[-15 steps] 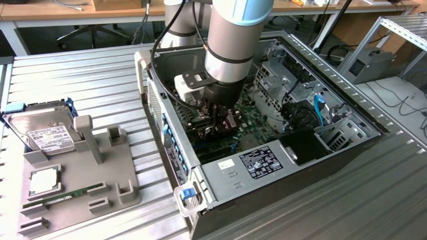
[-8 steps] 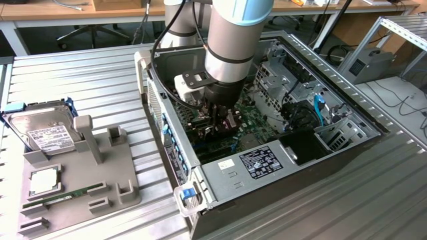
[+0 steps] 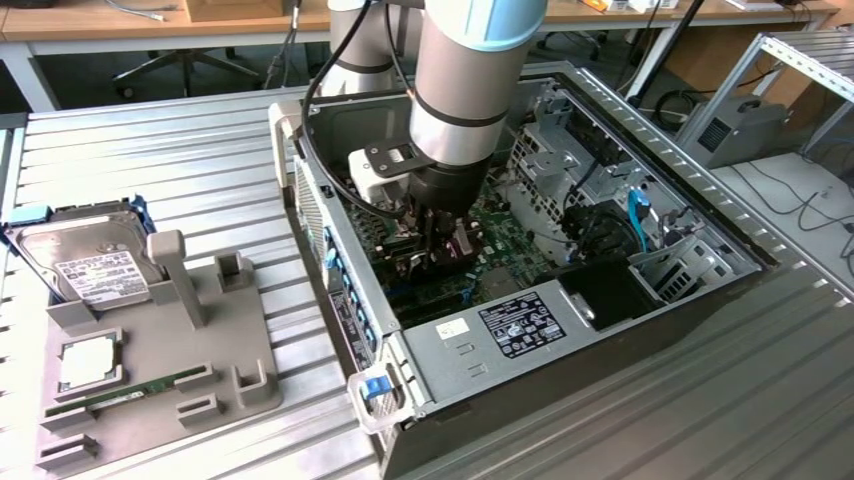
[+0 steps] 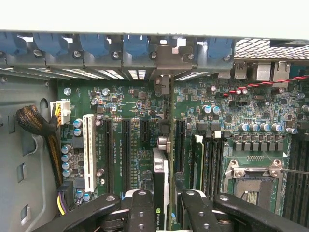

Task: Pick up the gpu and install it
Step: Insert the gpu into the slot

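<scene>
My gripper reaches down into the open computer case, over the green motherboard. In the wrist view the gripper is shut on the gpu, with black fingers on either side of it. The card is seen edge-on, thin and dark, standing upright over the motherboard among the black expansion slots. Its metal bracket sits at the case's rear slot openings, in line with the blue retainers. I cannot tell whether the card's edge is seated in a slot.
A white slot and a sleeved cable bundle lie to one side, an empty CPU socket to the other. On the exterior view's left, a grey fixture holds a hard drive, a processor and a RAM stick.
</scene>
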`<state>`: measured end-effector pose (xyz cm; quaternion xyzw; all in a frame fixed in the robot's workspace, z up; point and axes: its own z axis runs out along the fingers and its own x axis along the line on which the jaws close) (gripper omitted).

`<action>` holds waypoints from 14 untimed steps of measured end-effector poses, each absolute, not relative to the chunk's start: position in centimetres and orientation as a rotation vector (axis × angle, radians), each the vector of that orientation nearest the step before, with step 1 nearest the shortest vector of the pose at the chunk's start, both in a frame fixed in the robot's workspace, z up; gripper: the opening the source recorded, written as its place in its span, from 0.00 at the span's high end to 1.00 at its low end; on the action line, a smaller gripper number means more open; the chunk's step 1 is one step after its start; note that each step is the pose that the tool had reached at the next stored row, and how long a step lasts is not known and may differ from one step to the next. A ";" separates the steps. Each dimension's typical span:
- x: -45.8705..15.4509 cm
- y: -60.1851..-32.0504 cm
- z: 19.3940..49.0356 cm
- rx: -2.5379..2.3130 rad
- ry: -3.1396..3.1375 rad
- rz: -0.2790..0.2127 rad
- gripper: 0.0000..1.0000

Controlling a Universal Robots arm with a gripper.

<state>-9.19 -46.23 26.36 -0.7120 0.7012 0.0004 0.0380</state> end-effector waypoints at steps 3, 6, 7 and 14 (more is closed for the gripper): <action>-9.2 -46.2 26.4 -2.184 2.151 0.001 0.73; -9.2 -46.2 26.3 -2.184 2.151 0.001 0.73; -9.2 -46.2 26.3 -2.184 2.151 0.001 0.73; -9.4 -46.2 26.1 -2.208 2.126 0.003 0.73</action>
